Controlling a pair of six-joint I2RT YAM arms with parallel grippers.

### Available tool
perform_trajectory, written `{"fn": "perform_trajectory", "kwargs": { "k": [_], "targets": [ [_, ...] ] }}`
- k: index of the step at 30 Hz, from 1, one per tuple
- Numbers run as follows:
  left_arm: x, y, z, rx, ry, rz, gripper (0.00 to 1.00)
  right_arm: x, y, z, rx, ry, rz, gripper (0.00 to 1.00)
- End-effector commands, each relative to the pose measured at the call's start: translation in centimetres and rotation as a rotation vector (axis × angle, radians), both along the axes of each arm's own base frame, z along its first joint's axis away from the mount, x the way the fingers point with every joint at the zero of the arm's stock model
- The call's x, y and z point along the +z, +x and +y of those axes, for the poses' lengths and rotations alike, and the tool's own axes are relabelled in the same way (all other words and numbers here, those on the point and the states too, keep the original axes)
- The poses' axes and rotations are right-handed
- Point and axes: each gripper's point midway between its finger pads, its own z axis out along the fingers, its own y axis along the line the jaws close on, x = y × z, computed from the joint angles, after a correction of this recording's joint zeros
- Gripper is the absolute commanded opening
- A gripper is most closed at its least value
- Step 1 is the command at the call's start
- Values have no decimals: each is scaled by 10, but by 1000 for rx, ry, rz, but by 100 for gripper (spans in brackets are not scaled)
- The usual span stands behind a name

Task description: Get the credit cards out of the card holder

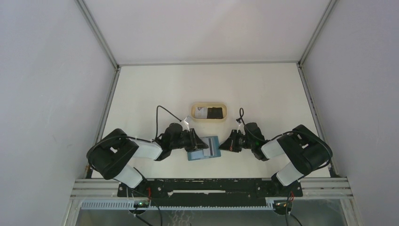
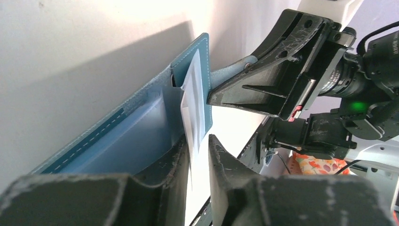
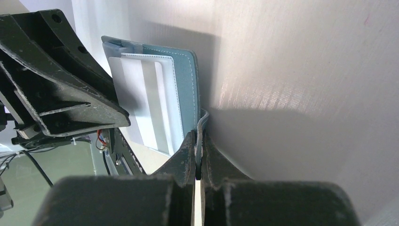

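Note:
The teal card holder (image 1: 207,149) lies open between both grippers, low over the table. A white credit card (image 2: 193,101) sticks out of its inner pocket; it also shows in the right wrist view (image 3: 146,103). My left gripper (image 2: 200,143) is open. Its fingers straddle the card's free edge, which lies against the left finger, with a gap to the right one. My right gripper (image 3: 197,139) is shut on the holder's snap tab (image 2: 233,70) at the edge of the card holder (image 3: 186,80). One white card (image 1: 203,112) and one black card (image 1: 216,113) lie in the tan tray.
The tan oval tray (image 1: 209,104) stands just behind the grippers at the table's middle. Metal frame rails run along the left and right table edges. The black mounting bar (image 1: 211,187) lies along the near edge.

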Motion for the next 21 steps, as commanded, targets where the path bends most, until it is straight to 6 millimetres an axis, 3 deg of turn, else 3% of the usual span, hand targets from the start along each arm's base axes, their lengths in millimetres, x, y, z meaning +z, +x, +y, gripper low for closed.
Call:
{"fn": "perform_trajectory", "kwargs": {
  "k": [1,21],
  "targets": [
    [5,2,5,-1,9,-48,24,9,9,7,16,18,-55,0],
    [-3,-7,19,-1,77,-30,22,6,10,7,14,19,-48,0]
  ]
}}
